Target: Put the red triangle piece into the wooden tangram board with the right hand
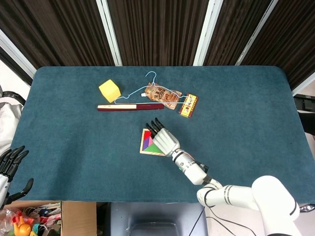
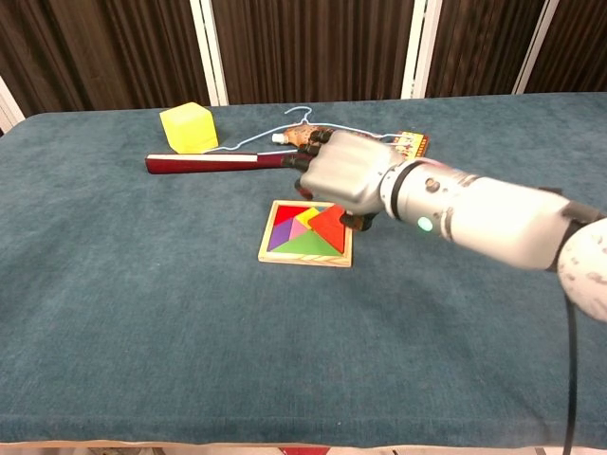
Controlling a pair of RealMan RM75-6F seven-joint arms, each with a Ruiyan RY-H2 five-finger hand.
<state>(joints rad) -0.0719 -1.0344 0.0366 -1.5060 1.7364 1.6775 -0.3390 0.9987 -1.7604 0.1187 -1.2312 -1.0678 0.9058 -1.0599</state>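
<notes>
The wooden tangram board [image 2: 303, 258] lies near the middle of the table, filled with coloured pieces. The red triangle piece [image 2: 327, 227] sits in the board's right part, its right edge under my right hand's thumb. My right hand [image 2: 346, 171] hovers over the board's far right corner, back upward, fingers stretched forward, nothing visibly gripped. In the head view the right hand [image 1: 165, 138] covers the right part of the board [image 1: 143, 151] and hides the red triangle. My left hand [image 1: 10, 162] hangs off the table at the lower left, fingers spread and empty.
Beyond the board lie a dark red stick [image 1: 130, 106], a yellow cube [image 1: 109, 90], a blue hanger [image 1: 147, 82], a brown pouch [image 1: 162, 95] and a red snack packet [image 1: 188, 105]. A cardboard box [image 1: 34, 214] with toys stands below the table's left corner.
</notes>
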